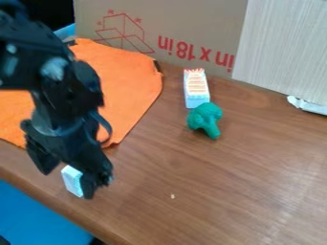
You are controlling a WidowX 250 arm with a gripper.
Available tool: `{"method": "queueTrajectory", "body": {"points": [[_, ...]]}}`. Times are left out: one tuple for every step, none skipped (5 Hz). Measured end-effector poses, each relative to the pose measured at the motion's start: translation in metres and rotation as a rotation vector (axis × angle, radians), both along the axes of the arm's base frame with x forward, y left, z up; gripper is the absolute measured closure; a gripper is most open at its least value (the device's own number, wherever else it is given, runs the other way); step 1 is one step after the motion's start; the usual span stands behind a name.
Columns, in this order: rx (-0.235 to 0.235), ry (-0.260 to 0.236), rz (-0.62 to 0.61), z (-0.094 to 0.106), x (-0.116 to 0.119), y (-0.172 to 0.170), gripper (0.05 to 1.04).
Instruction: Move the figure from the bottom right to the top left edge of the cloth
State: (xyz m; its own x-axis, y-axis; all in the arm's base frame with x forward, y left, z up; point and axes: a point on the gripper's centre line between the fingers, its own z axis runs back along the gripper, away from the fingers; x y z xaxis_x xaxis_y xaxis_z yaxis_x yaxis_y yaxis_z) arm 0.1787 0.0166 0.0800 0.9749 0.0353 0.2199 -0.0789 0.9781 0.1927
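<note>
Spread, the fingers (96,179) hang around the small white-and-blue block (72,182), probably the figure meant, which lies on the tabletop (223,196) below the orange cloth (131,86), nearer the right-hand tip, its long axis pointing roughly down the view.
</note>
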Motion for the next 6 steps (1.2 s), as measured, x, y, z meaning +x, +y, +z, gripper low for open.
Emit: {"method": "queueTrajectory", "body": {"points": [[0.002, -0.015, -0.014, -0.005, 0.007, 0.006, 0.084], [0.000, -0.018, -0.022, -0.010, 0.012, 0.010, 0.084], [-0.010, -0.021, -0.024, -0.011, 0.013, 0.014, 0.084], [-0.037, 0.021, -0.025, -0.017, 0.013, 0.018, 0.140], [-0.039, 0.042, -0.027, -0.022, 0.015, 0.020, 0.422], [-0.049, 0.038, -0.029, -0.021, 0.018, 0.021, 0.656]]}}
